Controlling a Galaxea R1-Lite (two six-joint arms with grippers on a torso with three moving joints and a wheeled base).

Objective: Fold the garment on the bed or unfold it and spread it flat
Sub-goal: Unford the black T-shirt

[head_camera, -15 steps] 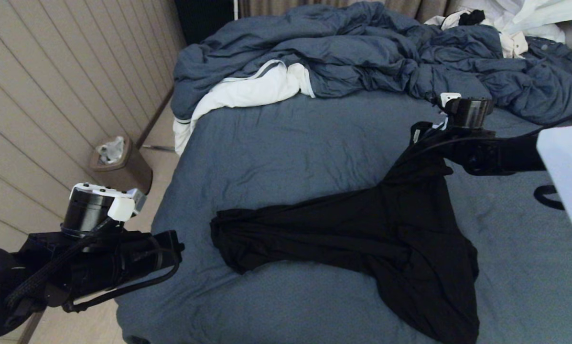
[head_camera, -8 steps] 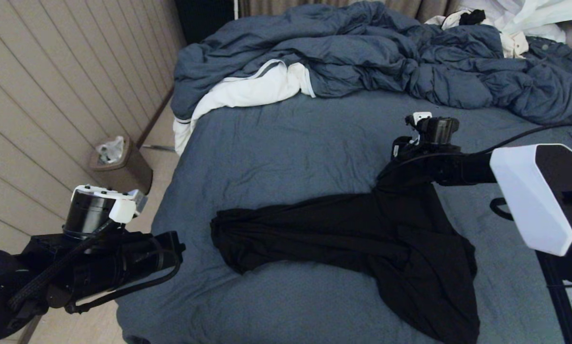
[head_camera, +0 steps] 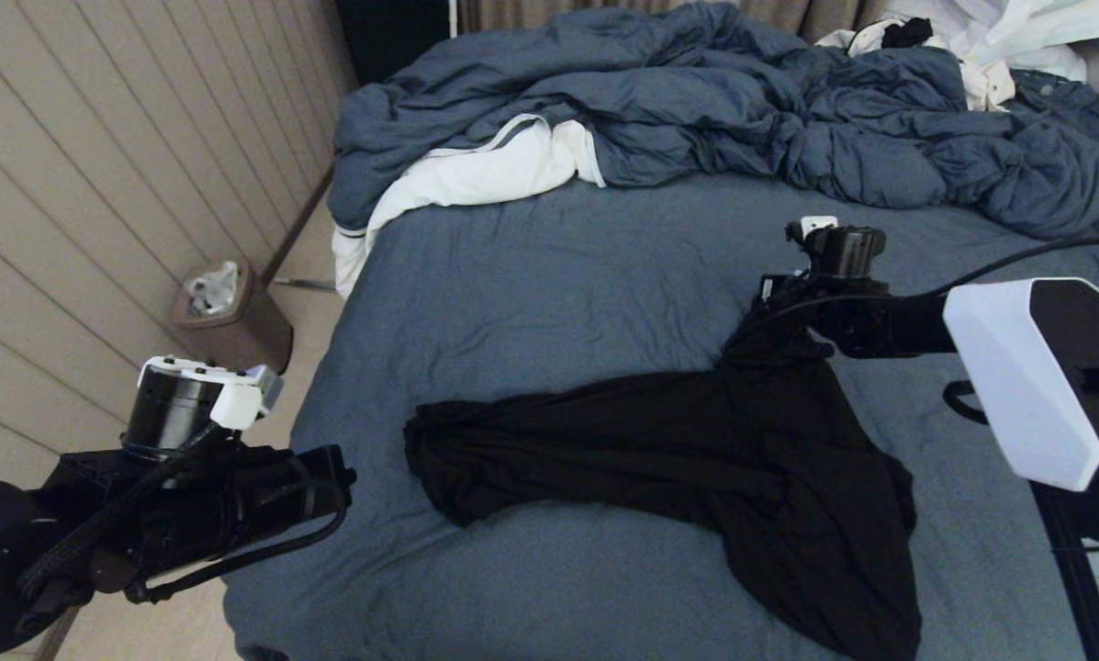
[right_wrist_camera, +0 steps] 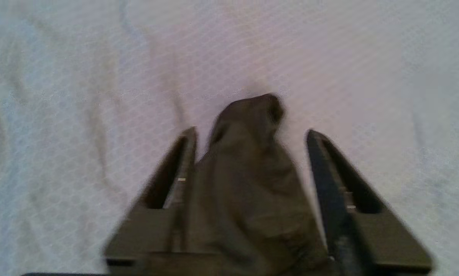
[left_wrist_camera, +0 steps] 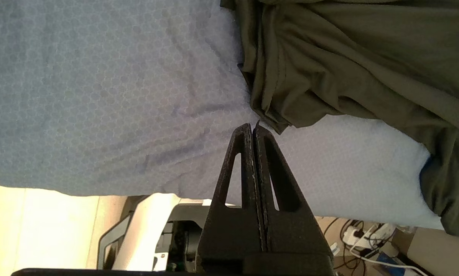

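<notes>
The left gripper (left_wrist_camera: 253, 128) hangs off the bed's near left corner, jaws pressed together on nothing; only its wrist view shows the fingertips just short of the garment's (head_camera: 696, 459) bunched hem. The garment lies crumpled across the bed (head_camera: 549, 275), one end drawn into a peak toward the right gripper (right_wrist_camera: 250, 132). In the head view that gripper is seen over that peak; its wrist view shows the jaws spread wide, a fold of black cloth between them. Beyond lies the rumpled duvet (head_camera: 696, 101).
</notes>
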